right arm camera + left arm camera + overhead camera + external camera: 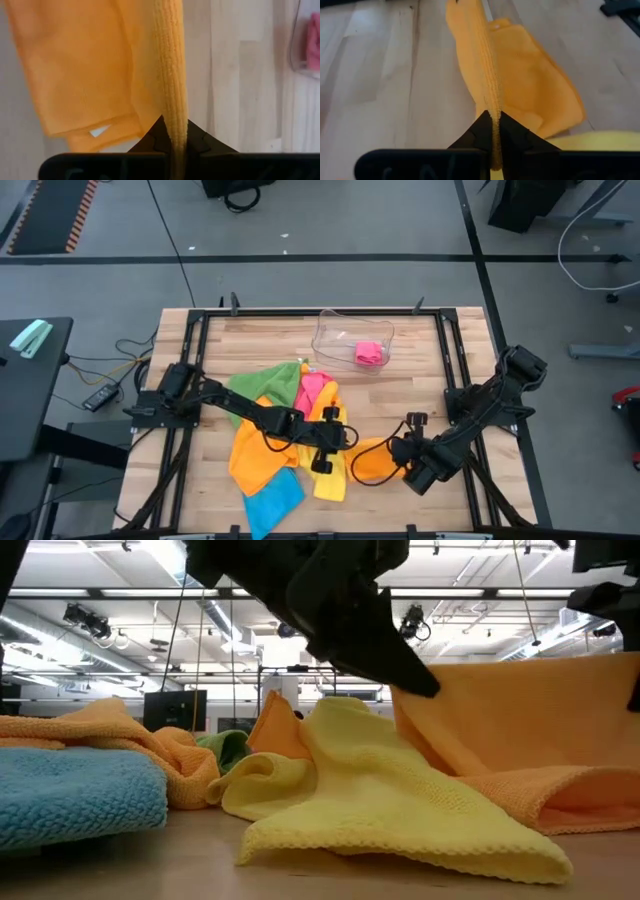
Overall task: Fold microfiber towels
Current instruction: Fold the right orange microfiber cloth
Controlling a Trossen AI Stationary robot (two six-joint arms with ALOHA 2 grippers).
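An orange microfiber towel (pixel 372 463) hangs stretched between my two grippers at the table's near middle. My left gripper (pixel 352 442) is shut on its left end. My right gripper (pixel 398 452) is shut on its right end. The towel's lower part (pixel 560 802) lies doubled over on the table. To the left is a pile of green (pixel 262 385), pink (pixel 314 390), orange (pixel 252 452), yellow (pixel 330 478) and blue (pixel 272 500) towels. Another pink towel (pixel 370 353) lies in the clear tray (pixel 330 338). My left gripper pinches the orange towel's upper edge (pixel 493 107) between its two fingers, at the towel's left corner (pixel 412 690). The fingers slant down from the table's left. The edge runs away from the fingers, and the cloth hangs below it onto the table. My right gripper pinches the same towel's upper edge (pixel 174 112) between its two fingers, slanting down from the right. The edge stands as a thick ridge between the fingers; one layer or several, I cannot tell. The cloth hangs below, and its lower part rests on the table.
The yellow towel (pixel 380 805) lies just left of the held towel, close under my left gripper. The clear tray stands at the far middle. Bare wood (pixel 440 380) shows between the tray and my right arm. A black frame (pixel 300 312) runs round the table.
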